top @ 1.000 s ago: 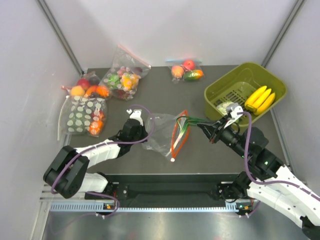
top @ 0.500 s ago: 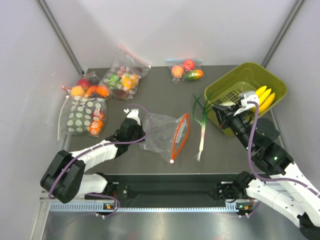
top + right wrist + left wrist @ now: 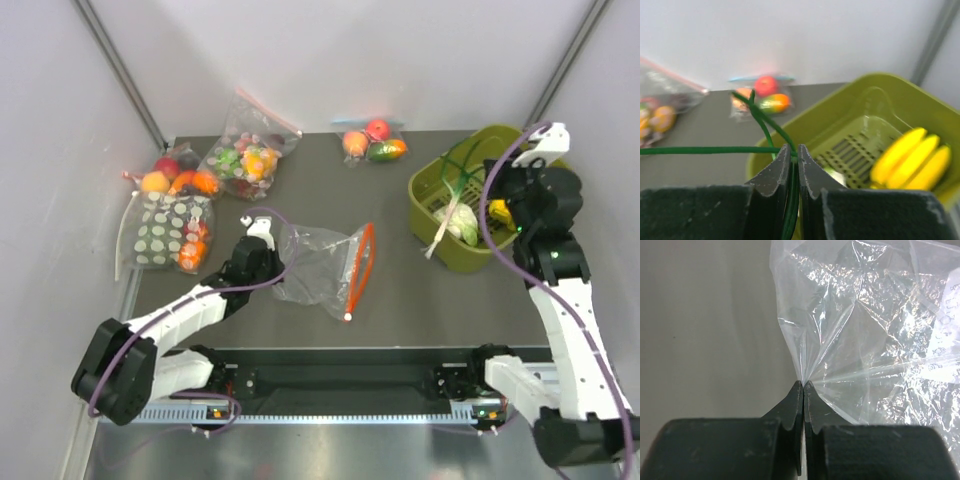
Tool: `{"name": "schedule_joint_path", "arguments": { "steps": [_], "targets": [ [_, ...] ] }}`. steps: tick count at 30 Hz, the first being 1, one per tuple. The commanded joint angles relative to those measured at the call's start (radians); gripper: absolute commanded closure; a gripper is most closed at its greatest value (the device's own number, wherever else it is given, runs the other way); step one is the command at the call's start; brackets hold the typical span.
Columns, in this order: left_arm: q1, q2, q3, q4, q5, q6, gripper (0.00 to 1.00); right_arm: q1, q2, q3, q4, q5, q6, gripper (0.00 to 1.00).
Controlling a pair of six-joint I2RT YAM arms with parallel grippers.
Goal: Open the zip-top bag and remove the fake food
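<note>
Left wrist view: left gripper (image 3: pixel 803 385) pressed together on a fold of the clear zip-top bag (image 3: pixel 875 340). Right wrist view: right gripper (image 3: pixel 793 148) clamped on green onion (image 3: pixel 715 150) leaves; bananas (image 3: pixel 912 160) lying in the green basket (image 3: pixel 810 130). From above: bag flat mid-table, red zip (image 3: pixel 360 268) toward the basket; lettuce head (image 3: pixel 462 225) inside the basket; bananas mostly hidden behind the arm.

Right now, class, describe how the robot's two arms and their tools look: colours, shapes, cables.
Both the left arm and right arm have white links with black joints, each trailed by a loose purple cable. The left tool and right tool carry black, wedge-shaped fingers tapering to narrow tips.
</note>
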Motion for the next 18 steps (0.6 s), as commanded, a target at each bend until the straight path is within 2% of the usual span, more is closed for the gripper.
{"name": "schedule_joint_path", "arguments": {
  "steps": [1,3,6,11,14,18],
  "targets": [
    [0.019,-0.041,0.037,-0.026,0.006,0.026,1.00,-0.217,0.056,0.080,0.050,-0.232,0.084,1.00],
    [0.035,-0.050,0.040,-0.034,0.014,0.033,1.00,-0.322,0.103,0.098,0.065,-0.318,0.127,1.00],
    [0.045,-0.055,0.049,-0.045,0.025,0.041,1.00,-0.409,0.169,0.137,0.088,-0.382,0.161,1.00],
    [0.056,-0.058,0.062,-0.049,0.032,0.049,1.00,-0.450,0.260,0.155,0.091,-0.393,0.158,1.00],
    [0.061,-0.053,0.074,-0.059,0.035,0.056,1.00,-0.470,0.304,0.154,0.117,-0.331,0.150,1.00],
    [0.068,-0.064,0.086,-0.092,0.032,0.069,1.00,-0.513,0.392,0.236,0.087,-0.340,0.147,1.00]
  ]
}}
